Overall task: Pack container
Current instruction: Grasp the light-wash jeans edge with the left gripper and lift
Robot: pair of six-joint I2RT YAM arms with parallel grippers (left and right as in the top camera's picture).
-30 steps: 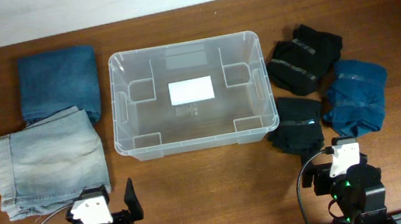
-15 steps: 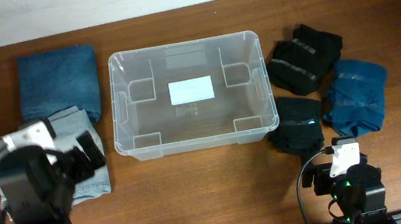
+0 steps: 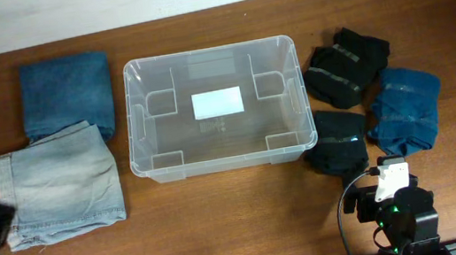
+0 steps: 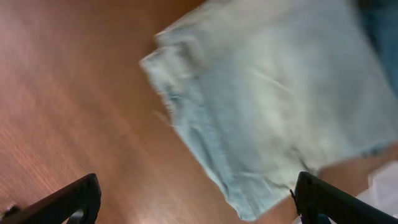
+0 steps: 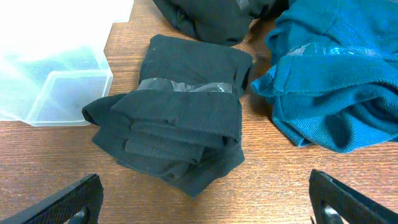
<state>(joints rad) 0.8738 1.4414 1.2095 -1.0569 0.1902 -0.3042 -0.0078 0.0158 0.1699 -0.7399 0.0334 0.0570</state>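
Pale jeans (image 3: pixel 57 183), lower left: left gripper (image 4: pixel 198 200) just swung over, spread, likely first pick; right gripper (image 5: pixel 205 200) spread; container (image 3: pixel 224 160) empty.

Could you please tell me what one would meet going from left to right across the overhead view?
pale faded folded denim jeans → large clear plastic rectangular container → nearer black banded cloth bundle → teal-blue cloth bundle. The dark blue folded jeans and the farther black cloth bundle overlap others, so they are left out.
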